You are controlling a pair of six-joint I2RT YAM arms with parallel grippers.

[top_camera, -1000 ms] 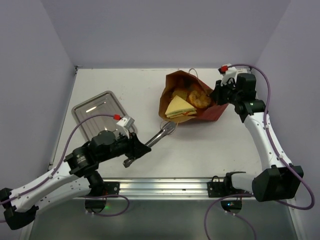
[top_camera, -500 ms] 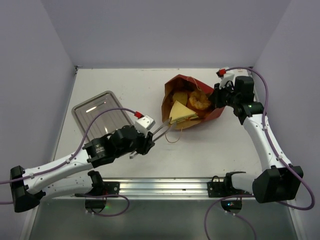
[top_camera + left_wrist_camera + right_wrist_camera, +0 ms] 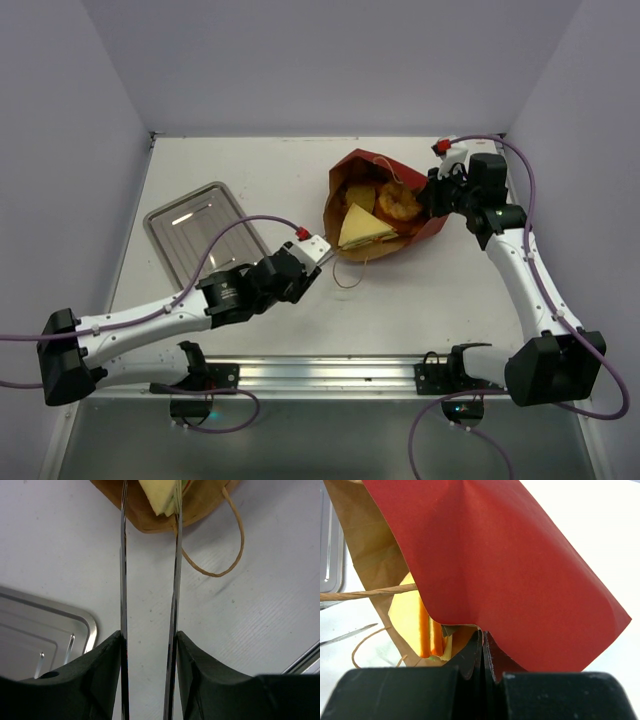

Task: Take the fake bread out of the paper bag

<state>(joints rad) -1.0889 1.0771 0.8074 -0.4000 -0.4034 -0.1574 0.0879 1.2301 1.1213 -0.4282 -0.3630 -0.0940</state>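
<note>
Now the white table (image 3: 250, 165) carries the paper bag (image 3: 420, 222), which lies on its side with the mouth toward the left arm. The right gripper (image 3: 483, 647) pinches the bag's red rear edge and holds it lifted; compared with a second ago, the mouth stands a little more open. The metal tray (image 3: 190, 228) sits near the left arm, apart from the bag.

The fake bread (image 3: 362, 228) is still inside: the pale sandwich wedge is at the mouth, with a round bun behind it. The main change is at the left gripper (image 3: 149, 650). It has travelled from the middle of the table up to the bag, and its fingers, set narrow, clasp the metal tongs (image 3: 123, 570). The two blades have spread and now reach the mouth on either side of the wedge's corner, the right one touching it. So I judge that squeezing and pulling the wedge out comes next.

The tan cord handle (image 3: 235, 540) lies loose beside the blades. No brand, label or writing can be read anywhere.
</note>
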